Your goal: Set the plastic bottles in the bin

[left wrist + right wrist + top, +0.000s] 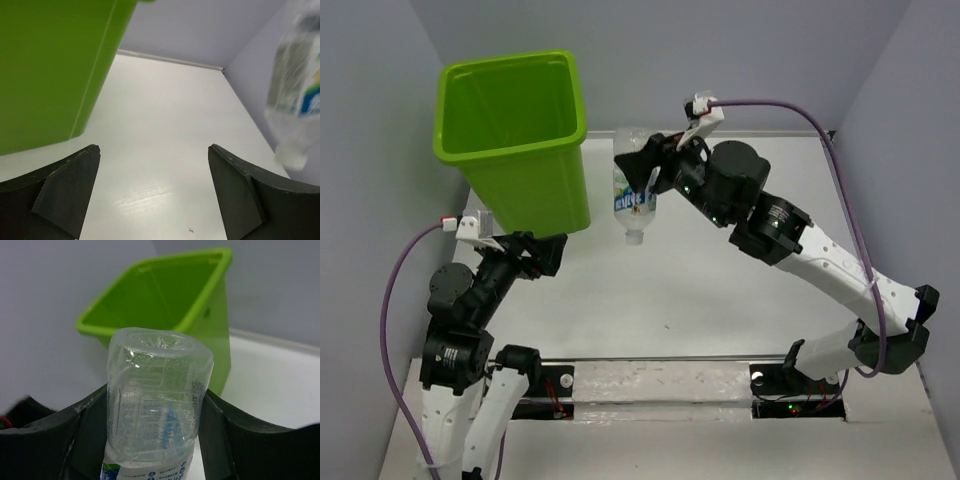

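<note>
The right hand (649, 170) is pinching a clear plastic bottle (632, 195) near its base, one finger pressed against each side. From above, the bottle hangs cap down with its blue and white label facing the camera. It sits just to the right of the bin (535, 195), apart from it, at about the height of the bin's wall. The right wrist camera adds what the overhead view hides. It shows the bottle's dimpled base pointing back at the lens, droplets inside the plastic, and the black fingers (220, 425) touching it on both sides. Beyond the bottle is the bin's open mouth, and what shows of its inside is plain green.

The left hand (154, 165) is spread wide with nothing between its fingers. In the overhead view it is held well up in the air by the near side of the bin, though whether it touches the bin I cannot tell. Its own camera shows the lime-green wall filling the left of the picture and the white surface (165, 115) running to the back wall. The gripped bottle is a blur at the right edge, its cap raised off the surface.
</note>
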Available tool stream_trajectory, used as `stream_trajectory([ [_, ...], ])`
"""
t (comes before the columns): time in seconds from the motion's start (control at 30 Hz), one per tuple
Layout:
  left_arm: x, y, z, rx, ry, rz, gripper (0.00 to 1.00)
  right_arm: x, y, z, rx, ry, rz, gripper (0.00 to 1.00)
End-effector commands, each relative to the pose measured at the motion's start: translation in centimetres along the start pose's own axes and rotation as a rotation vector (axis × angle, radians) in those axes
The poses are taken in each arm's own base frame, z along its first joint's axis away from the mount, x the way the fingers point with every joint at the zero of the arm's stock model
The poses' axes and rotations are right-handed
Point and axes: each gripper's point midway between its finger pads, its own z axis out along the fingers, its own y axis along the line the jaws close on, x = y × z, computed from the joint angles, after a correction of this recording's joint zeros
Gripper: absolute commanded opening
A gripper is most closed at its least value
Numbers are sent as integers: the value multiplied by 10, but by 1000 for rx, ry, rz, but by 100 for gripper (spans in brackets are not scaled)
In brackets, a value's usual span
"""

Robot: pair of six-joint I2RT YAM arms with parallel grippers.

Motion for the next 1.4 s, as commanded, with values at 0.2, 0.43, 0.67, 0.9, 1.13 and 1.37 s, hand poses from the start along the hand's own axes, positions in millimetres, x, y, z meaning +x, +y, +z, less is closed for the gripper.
stream_trajectory([
  [0.2, 99, 23, 12, 39, 259, -55, 99, -136, 84, 87, -150, -417, -233, 30],
  [0.43, 106, 20, 23, 89, 279, -60, 99, -178, 89, 119, -113, -856, -364, 27],
  [0.67, 110, 16, 23, 105, 298, -61, 99, -148, 34, 178, -178, -901, -262, 30],
  [0.9, 110, 14, 23, 116, 301, -54, 99, -123, 41, 194, -261, -787, -294, 100],
  [1.13, 102, 15, 21, 118, 268, -42, 99, -165, 60, 145, -318, -736, -298, 100],
  [1.37, 92, 5, 16, 171, 233, -14, 99, -124, 28, 50, -288, -510, -196, 81],
])
